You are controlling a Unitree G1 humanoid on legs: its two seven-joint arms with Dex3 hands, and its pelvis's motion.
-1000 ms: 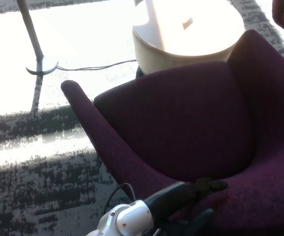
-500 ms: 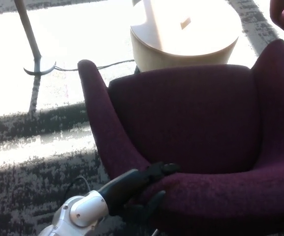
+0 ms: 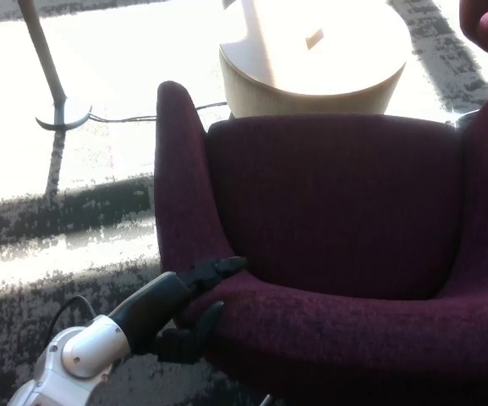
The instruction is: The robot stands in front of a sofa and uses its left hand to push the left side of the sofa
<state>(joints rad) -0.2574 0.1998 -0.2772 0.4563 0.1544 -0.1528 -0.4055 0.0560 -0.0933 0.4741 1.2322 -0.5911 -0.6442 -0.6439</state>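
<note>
Swung round since earlier, the sofa (image 3: pixel 328 220) meets my left hand (image 3: pixel 189 309) at seven o'clock, fingers spread, gripping nothing; pushing there could slip off.

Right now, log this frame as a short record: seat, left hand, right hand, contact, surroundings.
seat: dark purple sofa, curved armrests, facing away from the camera
left hand: left hand low at the sofa's left back edge, one finger on top of the backrest edge, others below it
right hand: not in view
contact: touching the sofa's left side, not gripping anything
surroundings: round pale table in front of the sofa; lamp stand and cable on the sunlit carpet
</note>
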